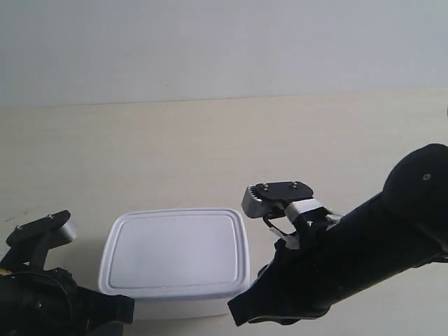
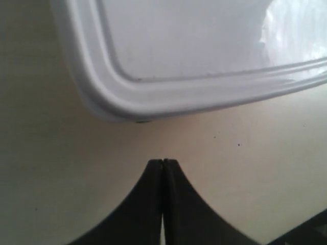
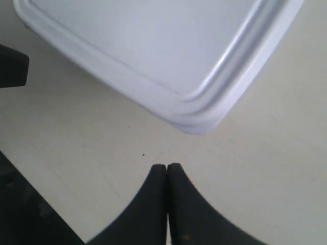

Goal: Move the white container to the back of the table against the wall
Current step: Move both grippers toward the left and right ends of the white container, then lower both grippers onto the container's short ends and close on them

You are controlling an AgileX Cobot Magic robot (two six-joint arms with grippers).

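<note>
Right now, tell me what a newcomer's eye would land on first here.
The white container, lid on, lies low in the exterior view on the table, well short of the wall. Black arms flank it, one at the exterior view's left, one at its right. Both wrist views show jaws shut on nothing, just short of a container corner.

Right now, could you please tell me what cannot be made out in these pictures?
Contents of the shallow rectangular white plastic container: hidden in every view by its opaque lid.
Exterior view: the container's near corners, covered by the black arms.
Wrist views: most of the container, cut off by picture edges; one corner shows beyond the shut left gripper and right gripper.
</note>
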